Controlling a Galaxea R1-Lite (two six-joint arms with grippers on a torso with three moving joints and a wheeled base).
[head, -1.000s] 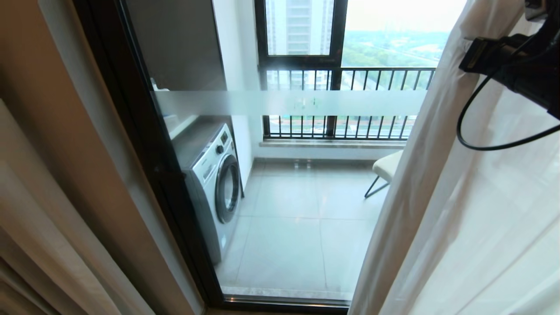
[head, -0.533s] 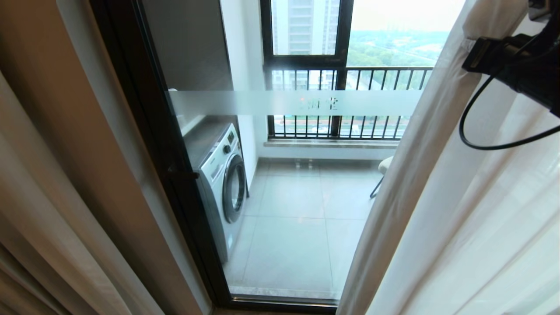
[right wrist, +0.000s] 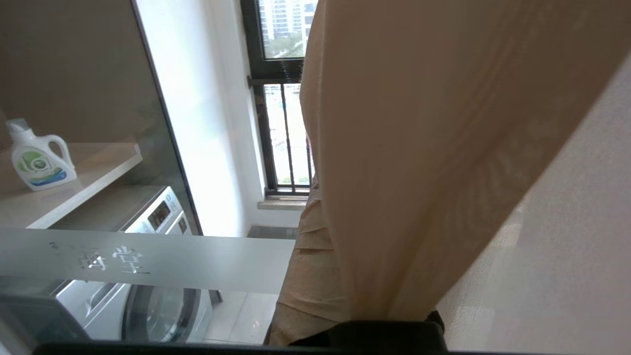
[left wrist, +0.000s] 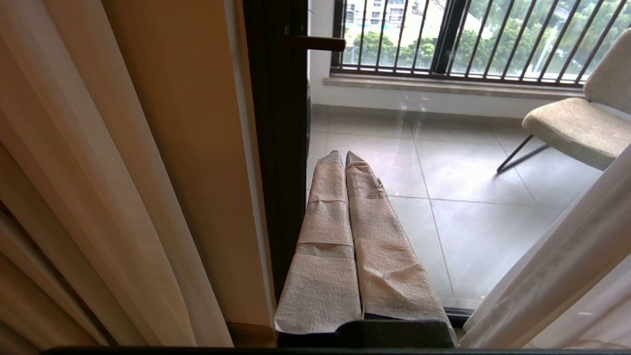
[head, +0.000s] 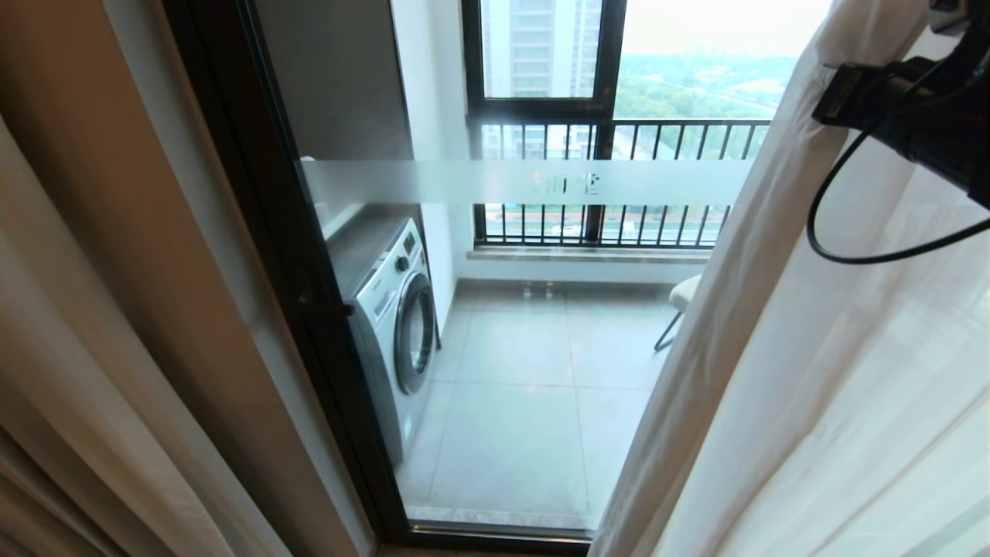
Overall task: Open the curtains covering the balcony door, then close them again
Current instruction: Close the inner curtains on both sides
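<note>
Now the right end effector (right wrist: 315, 276) stays clenched on the sheer curtain (head: 812, 371), whose edge has crept left across the balcony door (head: 534, 182) toward the washing machine (head: 390, 325), so closing looks underway; the left end effector (left wrist: 345, 162) hangs clenched, empty.

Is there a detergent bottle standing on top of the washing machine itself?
No. In the right wrist view the detergent bottle stands on a shelf above the washing machine.
</note>
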